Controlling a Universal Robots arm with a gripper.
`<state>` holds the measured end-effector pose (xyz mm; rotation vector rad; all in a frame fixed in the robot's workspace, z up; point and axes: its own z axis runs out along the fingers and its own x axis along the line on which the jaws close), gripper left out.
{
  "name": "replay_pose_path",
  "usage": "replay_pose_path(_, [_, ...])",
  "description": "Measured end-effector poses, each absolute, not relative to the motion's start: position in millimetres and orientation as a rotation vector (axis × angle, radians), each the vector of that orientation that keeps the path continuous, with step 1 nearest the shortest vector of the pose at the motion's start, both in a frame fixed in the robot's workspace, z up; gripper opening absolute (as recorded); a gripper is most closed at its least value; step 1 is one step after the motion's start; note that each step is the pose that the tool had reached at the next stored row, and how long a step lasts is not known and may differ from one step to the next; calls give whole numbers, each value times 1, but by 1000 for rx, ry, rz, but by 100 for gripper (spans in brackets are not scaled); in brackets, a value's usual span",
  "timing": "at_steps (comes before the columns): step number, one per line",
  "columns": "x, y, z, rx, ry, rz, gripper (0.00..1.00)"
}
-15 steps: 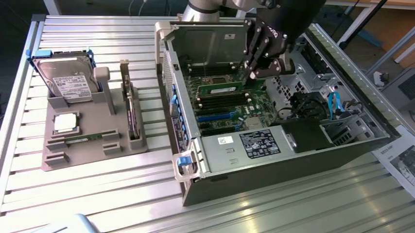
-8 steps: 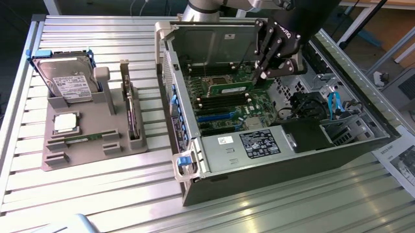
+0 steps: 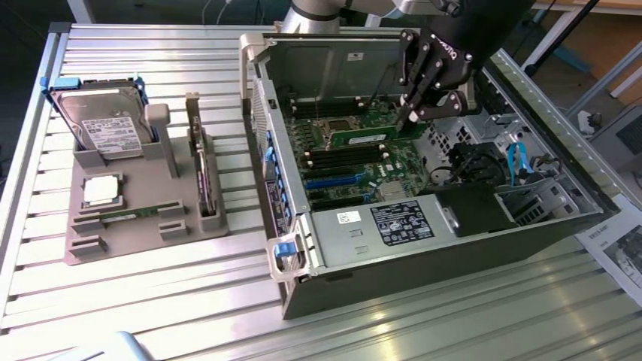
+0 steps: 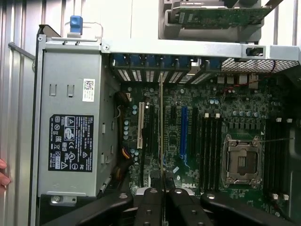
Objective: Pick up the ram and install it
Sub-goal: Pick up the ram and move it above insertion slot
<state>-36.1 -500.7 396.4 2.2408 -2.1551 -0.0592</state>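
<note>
**End effector** [image 3: 416,119]: jaws drawn nearly together, gripping the ram [image 3: 363,137] near one end. The thin green stick is held on edge and level inside the open computer case [image 3: 431,278], just above the motherboard [image 3: 346,169]. From the wrist, the ram [image 4: 161,132] appears edge-on as a fine line running away from the end effector [image 4: 162,192] across the board.

**Handling (judged):** light and stiff, but thin and fragile. A hold on the bare edges, clear of the chips and contact row, suits it. A tilted stick would likely bind in a slot.

**Inside the case:** a blue expansion slot [image 4: 183,129] lies close beside the ram. The black memory slots [image 4: 209,146] and the open processor socket [image 4: 242,162] lie beyond it. The labelled power supply [image 4: 70,141] sits against one case wall, and a blue cable [image 3: 516,162] loops near the drive bay.

**Outside the case, on the exterior view's left:** a grey fixture [image 3: 150,241] on the desk [image 3: 452,331] carries a hard drive [image 3: 101,128], a silver processor [image 3: 101,192], a second ram stick [image 3: 131,214] and a dark expansion card [image 3: 201,173]. A person's fingertips [image 4: 2,172] show beside the case's outer wall.
</note>
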Motion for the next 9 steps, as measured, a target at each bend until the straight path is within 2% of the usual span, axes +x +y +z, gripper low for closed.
replay_pose_path(9, [-36, -501, 396, 2245, -2159, -67, 12])
